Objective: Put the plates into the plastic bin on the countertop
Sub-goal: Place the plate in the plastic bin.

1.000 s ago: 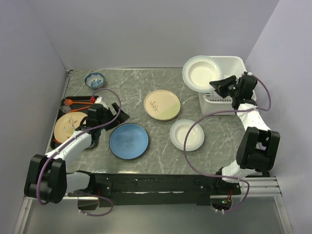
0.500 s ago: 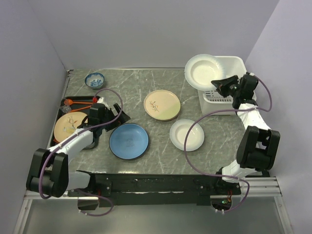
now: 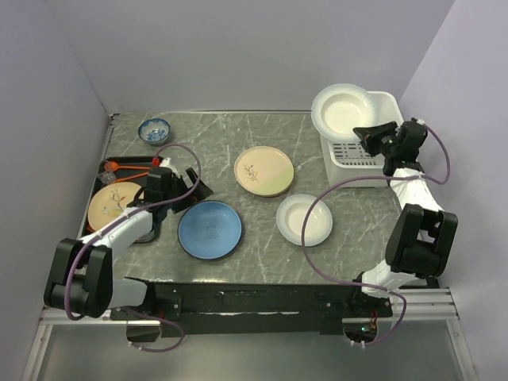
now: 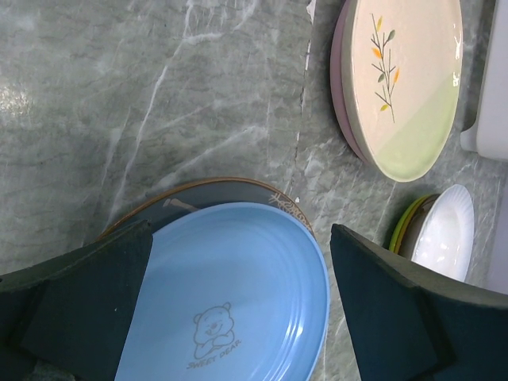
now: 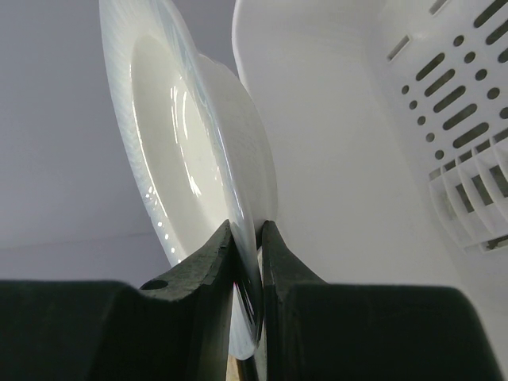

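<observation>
At two o'clock on the countertop (image 3: 230, 135), the right gripper (image 5: 244, 232) pinches the rim of a deep white plate (image 5: 171, 143), holding it tilted over the plastic bin (image 3: 350, 170). The step looks like loading: next, clear the wall, lower, release. The left gripper (image 4: 238, 266), jaws wide, hovers over the blue bear-print plate (image 4: 238, 317) at eight o'clock. The bin's floor is partly hidden, and only an edge shows of whatever lies under the blue plate.

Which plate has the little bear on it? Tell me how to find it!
Start at the dark marble countertop and look along its near edge, left of the middle, right by the left gripper. The blue plate lies there. Its neighbours are cream or white; only this one is blue, with a tiny bear drawn inside.
</observation>
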